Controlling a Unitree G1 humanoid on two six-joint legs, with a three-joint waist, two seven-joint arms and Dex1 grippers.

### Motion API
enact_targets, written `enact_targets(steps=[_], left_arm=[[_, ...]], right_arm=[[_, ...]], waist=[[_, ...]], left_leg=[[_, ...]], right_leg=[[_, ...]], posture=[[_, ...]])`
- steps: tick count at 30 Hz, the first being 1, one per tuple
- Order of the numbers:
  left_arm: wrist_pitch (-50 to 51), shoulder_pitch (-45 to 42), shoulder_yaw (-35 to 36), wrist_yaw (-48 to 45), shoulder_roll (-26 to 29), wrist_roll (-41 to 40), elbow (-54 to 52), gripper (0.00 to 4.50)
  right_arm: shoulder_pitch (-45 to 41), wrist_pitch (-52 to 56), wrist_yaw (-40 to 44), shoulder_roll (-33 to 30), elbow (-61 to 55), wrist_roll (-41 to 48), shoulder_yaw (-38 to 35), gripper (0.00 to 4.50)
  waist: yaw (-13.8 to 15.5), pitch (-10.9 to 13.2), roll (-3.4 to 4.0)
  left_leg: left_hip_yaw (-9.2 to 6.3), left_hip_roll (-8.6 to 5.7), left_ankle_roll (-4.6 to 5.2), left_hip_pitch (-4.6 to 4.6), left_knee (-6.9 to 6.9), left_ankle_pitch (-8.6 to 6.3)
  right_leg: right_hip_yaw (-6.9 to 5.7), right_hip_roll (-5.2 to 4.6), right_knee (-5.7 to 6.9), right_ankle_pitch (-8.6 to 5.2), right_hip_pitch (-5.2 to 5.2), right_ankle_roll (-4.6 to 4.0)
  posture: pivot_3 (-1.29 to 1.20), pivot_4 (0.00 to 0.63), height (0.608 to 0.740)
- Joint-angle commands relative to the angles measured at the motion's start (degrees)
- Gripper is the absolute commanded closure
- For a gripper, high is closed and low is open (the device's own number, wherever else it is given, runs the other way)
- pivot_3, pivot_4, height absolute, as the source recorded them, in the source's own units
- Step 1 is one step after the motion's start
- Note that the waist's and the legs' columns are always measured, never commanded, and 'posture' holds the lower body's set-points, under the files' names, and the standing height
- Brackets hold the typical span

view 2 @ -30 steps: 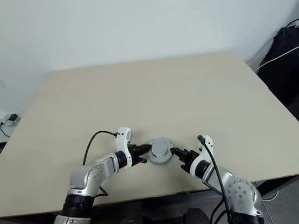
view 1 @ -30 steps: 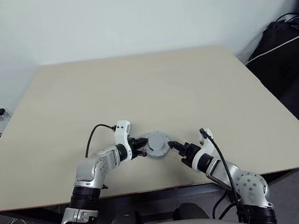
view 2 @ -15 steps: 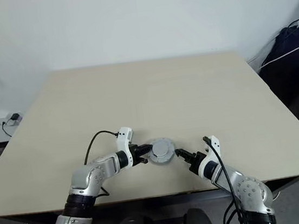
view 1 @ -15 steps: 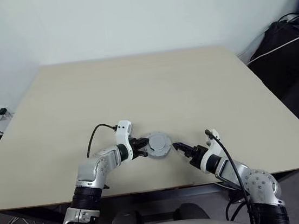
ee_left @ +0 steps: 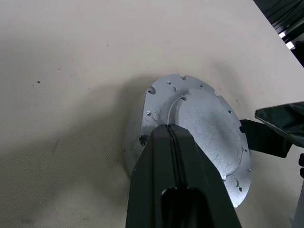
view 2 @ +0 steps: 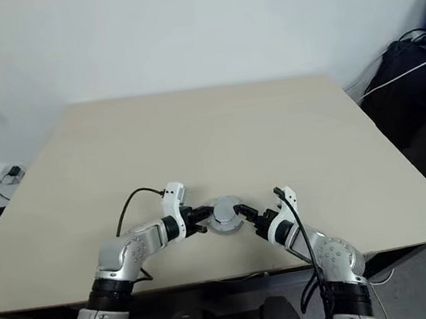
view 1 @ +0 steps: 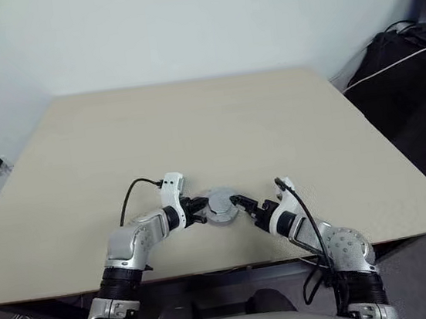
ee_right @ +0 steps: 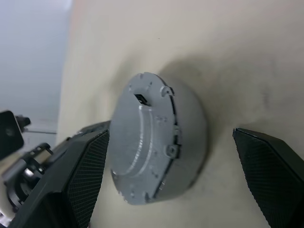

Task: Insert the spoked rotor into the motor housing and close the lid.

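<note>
Lid: seated on the housing, on the table.
My left gripper: fingers pressed together, resting on lid.
My right gripper: spread wide, straddling the assembly, gripping nothing.

Right claw moved in toward the lid from the near-right side of the desk; a second ago it sat a little way off, pulled back slightly at the half-second mark, now its tips are right at the lid's rim. Its fingers went from nearly together to spread wide, one on either side of the lid in the right wrist view, not gripping.
</note>
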Motion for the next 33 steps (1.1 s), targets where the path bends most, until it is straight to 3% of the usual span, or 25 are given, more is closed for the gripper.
enact_targets(steps=[1, 12, 18, 26, 33], left_arm=[[-0.26, 0.07, 0.16, -0.48, -0.23, -0.21, -1.79, 4.5], [-0.64, 0.74, 1.47, -0.36, -0.3, -0.21, -2.25, 4.5], [-0.81, 0.73, 1.65, -0.28, -0.27, -0.04, -2.01, 4.5], [-1.01, 0.69, 1.7, -0.25, -0.41, 0.14, -1.81, 4.5], [-1.06, 0.93, 1.76, -0.09, -0.51, 0.14, -1.93, 4.5]], right_arm=[[-0.84, 4.84, -0.03, 3.35, 2.5, 2.6, 1.31, 0.04], [-2.15, 7.33, -4.3, 7.13, 7.52, 2.48, -3.25, 0.04], [-0.86, 10.78, -0.34, 7.23, 4.06, 7.73, -2.31, 0.04], [0.16, 11.92, -1.12, 7.15, 3.87, 7.55, -2.38, 0.04], [0.54, 11.84, -1.61, 7.61, 3.52, 7.47, -3.2, 2.25]], waist=[[-0.05, -0.02, 0.01], [-0.83, -0.25, 0.05], [-0.81, -0.41, 0.13], [-0.82, -0.42, 0.15], [-0.83, -0.42, 0.16]], left_leg=[[0.0, 0.0, 0.0, 0.0, -0.03, 0.0], [0.0, 0.0, -0.06, 0.02, -0.35, 0.03], [0.0, 0.0, -0.06, 0.02, -0.39, 0.03], [0.0, -0.01, -0.14, 0.02, -0.63, 0.09], [0.01, -0.03, -0.13, 0.0, -0.63, 0.08]], right_leg=[[0.0, 0.0, 0.0, 0.0, -0.01, -0.01], [0.03, 0.0, -0.04, -0.08, -0.12, -0.14], [0.01, -0.04, -0.06, -0.09, -0.12, -0.15], [0.0, 0.01, -0.1, -0.19, -0.2, -0.28], [-0.01, 0.0, -0.11, -0.19, -0.2, -0.28]], posture=[[0.0, 0.0, 0.74], [0.0, 0.0, 0.74], [0.0, 0.0, 0.74], [0.0, 0.0, 0.74], [0.0, 0.0, 0.74]])
